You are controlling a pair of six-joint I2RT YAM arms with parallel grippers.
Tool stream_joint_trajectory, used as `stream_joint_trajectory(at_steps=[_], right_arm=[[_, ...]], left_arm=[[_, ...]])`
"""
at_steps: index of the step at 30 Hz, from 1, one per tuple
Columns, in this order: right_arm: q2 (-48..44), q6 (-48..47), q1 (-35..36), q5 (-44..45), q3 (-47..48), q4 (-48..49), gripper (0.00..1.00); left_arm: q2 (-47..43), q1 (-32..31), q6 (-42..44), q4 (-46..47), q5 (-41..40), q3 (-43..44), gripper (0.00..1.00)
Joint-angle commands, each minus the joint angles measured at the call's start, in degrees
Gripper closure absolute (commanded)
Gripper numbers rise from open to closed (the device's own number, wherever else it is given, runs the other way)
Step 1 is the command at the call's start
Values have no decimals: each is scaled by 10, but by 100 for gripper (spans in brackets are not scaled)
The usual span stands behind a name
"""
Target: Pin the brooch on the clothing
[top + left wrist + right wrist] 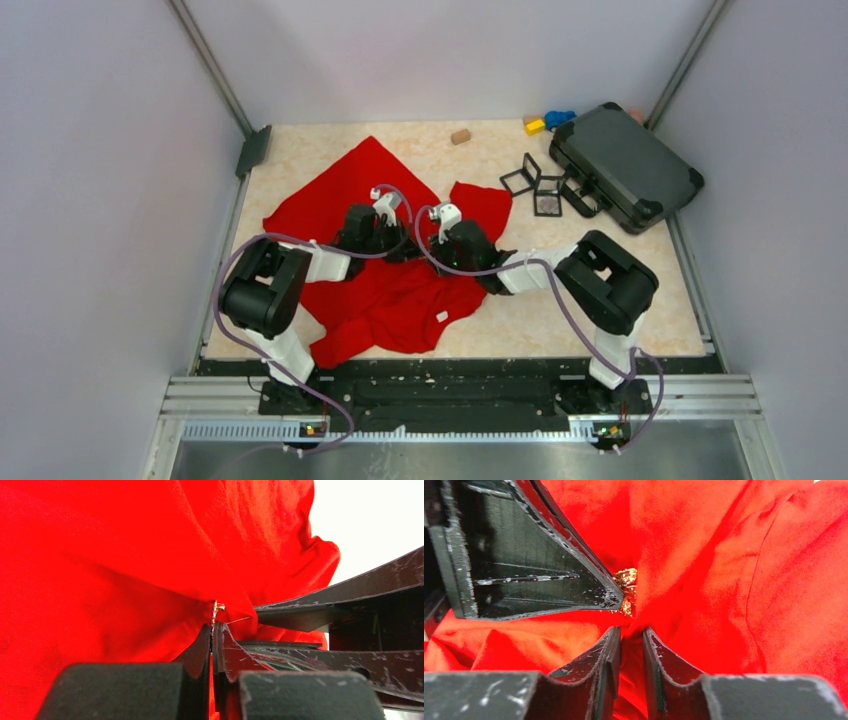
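Observation:
The clothing (pixel 385 290) is a large bright red garment spread over the middle of the table, with a small white tag (pixel 441 316) near its front hem. My two grippers meet above its centre. My left gripper (pixel 403 243) is shut on the brooch (pixel 216 611), a small glittering gold piece held edge-on at its fingertips (pixel 206 630), with a thin pin pointing right. The brooch also shows in the right wrist view (pixel 626 592), pressed against a raised fold. My right gripper (pixel 432 250) is closing on that fold of clothing (pixel 704 580), with red fabric between its fingers (pixel 610 640).
A black hard case (pixel 625 165) lies at the back right, with several black square frames (pixel 535 185) beside it. A small wooden block (pixel 460 136), a yellow block (pixel 535 126) and a blue toy (pixel 560 118) sit near the back wall. Grey walls enclose the table.

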Motion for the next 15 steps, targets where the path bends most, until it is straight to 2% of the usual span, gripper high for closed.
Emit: stream_joint_trajectory(at_steps=[1, 6, 15], right_arm=[[20, -8, 6, -2, 28, 26, 80], [33, -12, 6, -13, 29, 38, 100], [62, -21, -2, -96, 39, 49, 100]], left_arm=[[8, 2, -3, 31, 13, 3, 100], [7, 3, -1, 33, 17, 3, 100], [5, 2, -5, 68, 50, -7, 100]])
